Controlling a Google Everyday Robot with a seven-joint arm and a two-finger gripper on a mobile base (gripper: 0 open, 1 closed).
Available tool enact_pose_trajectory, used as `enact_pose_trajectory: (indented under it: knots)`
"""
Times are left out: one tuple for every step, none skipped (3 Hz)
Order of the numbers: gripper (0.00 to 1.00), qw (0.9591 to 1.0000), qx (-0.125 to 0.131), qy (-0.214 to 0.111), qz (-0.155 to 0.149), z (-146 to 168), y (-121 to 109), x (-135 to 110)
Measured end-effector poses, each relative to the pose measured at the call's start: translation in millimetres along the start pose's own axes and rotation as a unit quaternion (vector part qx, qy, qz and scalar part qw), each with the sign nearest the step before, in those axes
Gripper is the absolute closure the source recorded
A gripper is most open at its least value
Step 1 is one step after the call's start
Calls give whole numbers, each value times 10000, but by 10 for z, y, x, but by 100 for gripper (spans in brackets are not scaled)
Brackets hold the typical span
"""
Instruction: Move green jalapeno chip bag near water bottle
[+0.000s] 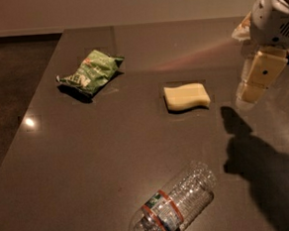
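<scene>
A dark, glossy worktop (pixel 112 154) spreads left of and below the end effector (pixel 254 86), which hangs at the right edge. Behind it is a pale wall (pixel 127 4) and far to its left a dark floor (pixel 14 97) — the light is dim and warm.

Plain indoor room, dark counter (pixel 112 154), bare wall (pixel 127 4), jaws upper right

The tabletop (pixel 112 154) is smooth, dark and semi-glossy, carrying a small bright glint of light. The green jalapeno chip bag (pixel 91 71) is crinkled foil with a dull sheen. The sponge (pixel 186 96) looks like matt, soft yellow foam. The water bottle (pixel 173 210) is clear, ribbed, glossy plastic. At the right edge, above the table, the gripper (pixel 248 95) looks like smooth cream plastic.
</scene>
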State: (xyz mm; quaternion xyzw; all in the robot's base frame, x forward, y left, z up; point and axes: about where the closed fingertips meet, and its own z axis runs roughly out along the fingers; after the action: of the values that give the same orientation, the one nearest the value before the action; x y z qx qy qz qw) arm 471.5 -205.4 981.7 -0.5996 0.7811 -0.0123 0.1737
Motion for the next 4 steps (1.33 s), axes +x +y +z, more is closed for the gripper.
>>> enact_pose_trajectory:
  knots:
    - [0, 9995, -124, -283, -15, 143, -201, -213]
    - [0, 9974, -268, -664, -68, 283, -389, -505]
    - [0, 9933, -385, -1083, -114, 492, -608, -945]
    - [0, 9896, -512, -1339, -104, 772, -795, -1401]
